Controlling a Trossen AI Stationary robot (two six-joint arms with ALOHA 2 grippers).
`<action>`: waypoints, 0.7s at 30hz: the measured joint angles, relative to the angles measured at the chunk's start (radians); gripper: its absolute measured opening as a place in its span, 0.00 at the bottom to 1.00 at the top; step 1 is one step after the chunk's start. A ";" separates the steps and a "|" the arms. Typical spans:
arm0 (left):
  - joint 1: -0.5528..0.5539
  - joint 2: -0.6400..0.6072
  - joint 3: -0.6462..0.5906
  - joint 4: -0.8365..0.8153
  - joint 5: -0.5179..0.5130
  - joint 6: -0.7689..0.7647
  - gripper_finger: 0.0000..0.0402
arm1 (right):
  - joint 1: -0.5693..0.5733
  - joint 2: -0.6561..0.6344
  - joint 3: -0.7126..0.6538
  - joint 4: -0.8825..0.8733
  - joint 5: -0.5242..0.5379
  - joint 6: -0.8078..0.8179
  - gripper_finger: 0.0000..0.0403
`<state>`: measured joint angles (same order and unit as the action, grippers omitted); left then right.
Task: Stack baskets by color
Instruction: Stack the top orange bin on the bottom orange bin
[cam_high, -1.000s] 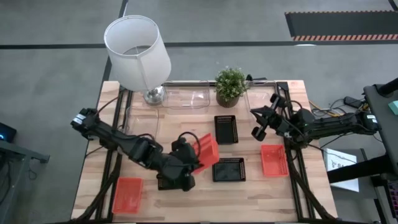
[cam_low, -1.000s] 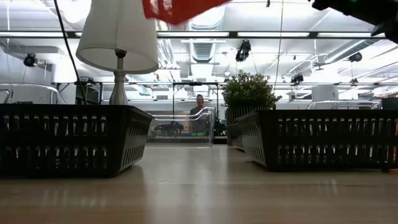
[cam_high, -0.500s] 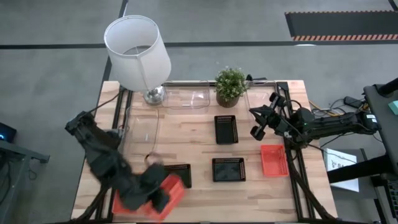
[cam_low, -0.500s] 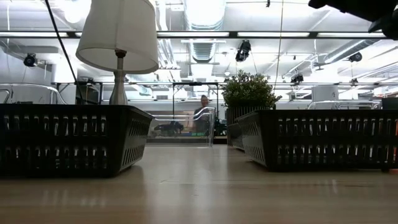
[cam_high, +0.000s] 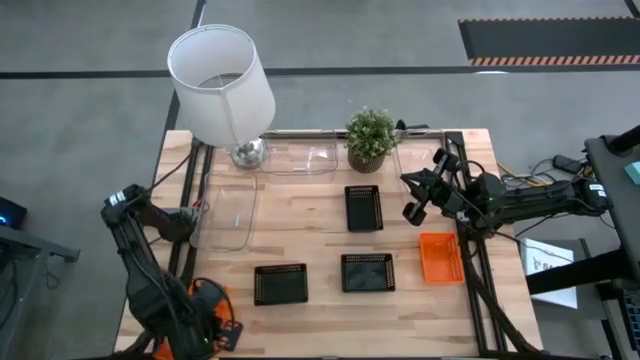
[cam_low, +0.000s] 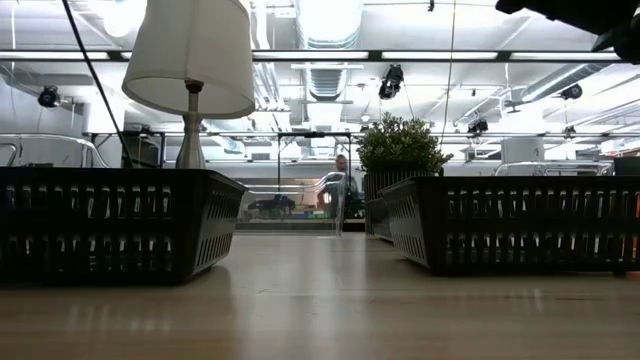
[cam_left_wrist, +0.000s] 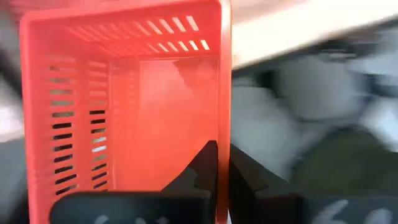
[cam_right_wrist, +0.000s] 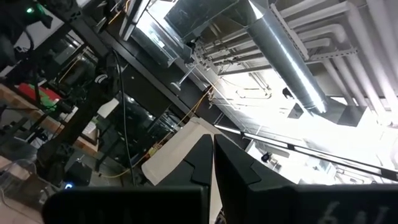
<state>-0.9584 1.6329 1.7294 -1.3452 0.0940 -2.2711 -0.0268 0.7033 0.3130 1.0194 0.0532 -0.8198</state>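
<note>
Far from the lamp, at the table's near-left corner, the left gripper stood clamped on a red-orange basket's side wall, the basket stretching lengthwise away from it. The right gripper, shut and empty, hovered beyond the plant.

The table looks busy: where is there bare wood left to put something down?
Bare wood lies between the clear basket and the upper black basket, and along the front edge below the two lower black baskets. It is crowded at the back around the lamp and plant.
</note>
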 joint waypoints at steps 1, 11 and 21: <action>-0.002 0.000 -0.022 -0.012 0.027 0.000 0.00 | 0.000 0.000 0.000 -0.002 0.000 0.001 0.02; -0.004 0.003 -0.244 0.115 0.062 0.009 0.00 | 0.000 0.000 0.000 -0.022 0.001 0.036 0.02; -0.004 0.004 -0.368 0.185 0.063 0.031 0.00 | 0.000 0.000 0.000 -0.047 0.002 0.035 0.02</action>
<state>-0.9622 1.6367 1.3615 -1.1603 0.1570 -2.2400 -0.0269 0.7033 0.3130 0.9726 0.0547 -0.7851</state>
